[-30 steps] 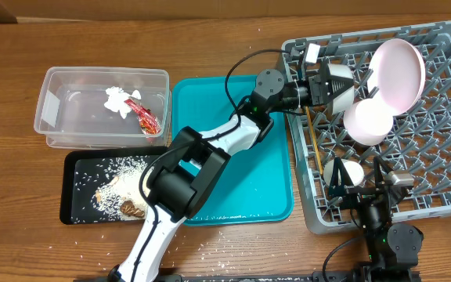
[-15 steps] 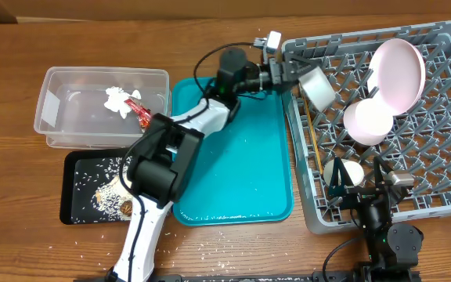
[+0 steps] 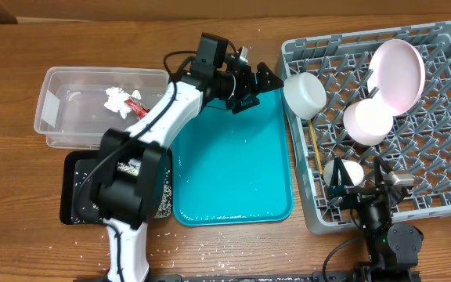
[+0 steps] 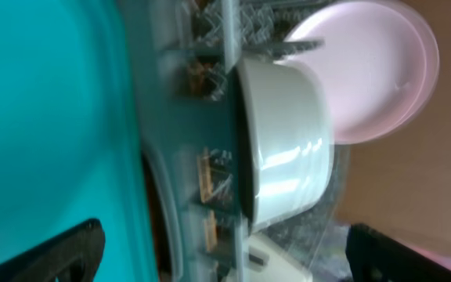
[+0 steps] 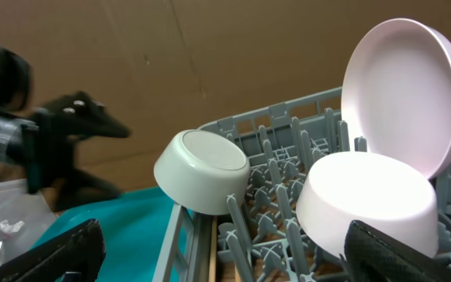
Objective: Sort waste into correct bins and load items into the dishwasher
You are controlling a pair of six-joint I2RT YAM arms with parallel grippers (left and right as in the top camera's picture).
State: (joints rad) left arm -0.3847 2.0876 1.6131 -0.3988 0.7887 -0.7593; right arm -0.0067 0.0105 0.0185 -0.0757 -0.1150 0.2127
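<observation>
The pale bowl (image 3: 304, 94) lies tipped on its side on the pegs at the left edge of the grey dishwasher rack (image 3: 437, 196). My left gripper (image 3: 254, 84) hangs open over the teal tray's far right corner, just left of that bowl and apart from it. The left wrist view shows the bowl (image 4: 284, 145) ahead of empty jaws. The pink plate (image 3: 398, 72) stands upright with the pinkish-white bowl (image 3: 369, 120) leaning below it. Chopsticks (image 3: 316, 149) lie along the rack's left side. My right gripper (image 3: 360, 182) rests open at the rack's near edge.
The teal serving tray (image 3: 233, 164) lies between rack and bins. A clear tub (image 3: 61, 117) holds the tissue (image 3: 117, 99) and red wrapper (image 3: 143, 114). The black tray (image 3: 77, 200) below it holds rice scraps.
My left gripper has opened and let go of the pale bowl in the rack, then drawn back left over the teal tray. The right arm has not moved.
</observation>
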